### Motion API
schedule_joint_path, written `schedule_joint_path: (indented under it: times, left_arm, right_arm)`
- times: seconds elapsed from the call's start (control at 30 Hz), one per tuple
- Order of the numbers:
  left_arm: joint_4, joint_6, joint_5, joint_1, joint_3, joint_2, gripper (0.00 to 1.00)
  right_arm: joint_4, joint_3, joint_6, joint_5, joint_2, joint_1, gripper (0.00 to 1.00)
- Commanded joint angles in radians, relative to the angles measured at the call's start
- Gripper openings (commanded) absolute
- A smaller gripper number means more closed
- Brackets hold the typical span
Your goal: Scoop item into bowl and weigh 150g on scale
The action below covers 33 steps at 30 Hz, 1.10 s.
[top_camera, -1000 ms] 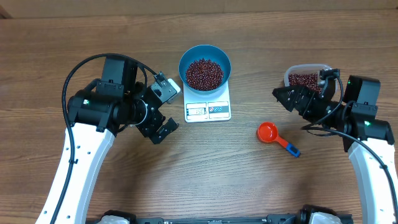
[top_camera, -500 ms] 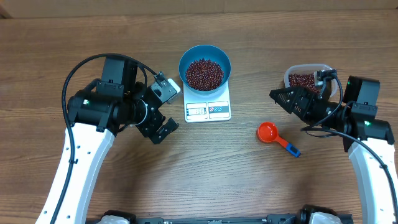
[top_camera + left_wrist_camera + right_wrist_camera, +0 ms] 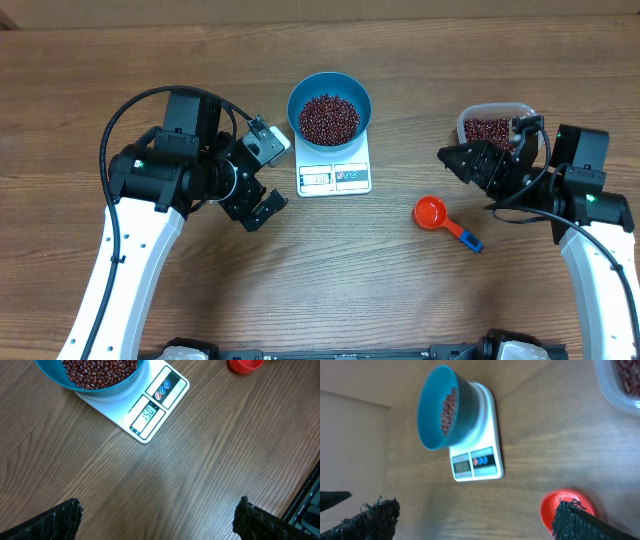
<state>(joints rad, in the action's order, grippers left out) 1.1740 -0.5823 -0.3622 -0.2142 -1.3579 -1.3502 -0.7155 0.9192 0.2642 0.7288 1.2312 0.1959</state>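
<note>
At desk's (image 3: 150,50) rear centre, blue bowl (image 3: 303,95) of beans (image 3: 329,118) sits on scale (image 3: 335,177) for weighing; left gripper (image 3: 160,515), right gripper (image 3: 475,512) wide, empty.

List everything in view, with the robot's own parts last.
bowl: one, bright blue, on the scale, at the table's far middle
beans: many, dark red-brown, a heap in the bowl; more in the tub
scale: one, white, under the bowl, display towards the robot
tub: one, clear plastic, far right, beside the right hand
scoop: one, red with a blue handle, lying on the table to the right of the scale
table: one, brown wood, under everything
left hand: one, black, open and empty, left of the scale
right hand: one, black, open and empty, by the tub, above the scoop
</note>
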Motion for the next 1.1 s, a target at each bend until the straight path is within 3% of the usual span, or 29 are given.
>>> schedule_joint_path:
  times: [0.0, 0.5, 1.07]
  left_arm:
    - [-0.003, 0.006, 0.003, 0.004, 0.001, 0.015, 1.00]
    - [-0.003, 0.006, 0.003, 0.004, 0.001, 0.015, 1.00]
    - [-0.003, 0.006, 0.003, 0.004, 0.001, 0.015, 1.00]
  right_arm:
    - [-0.063, 0.014, -0.006, -0.068, -0.008, 0.003, 1.00]
    - [-0.124, 0.014, -0.084, -0.101, -0.069, -0.013, 1.00]
    - [-0.310, 0.006, -0.184, -0.234, -0.601, -0.013, 1.00]
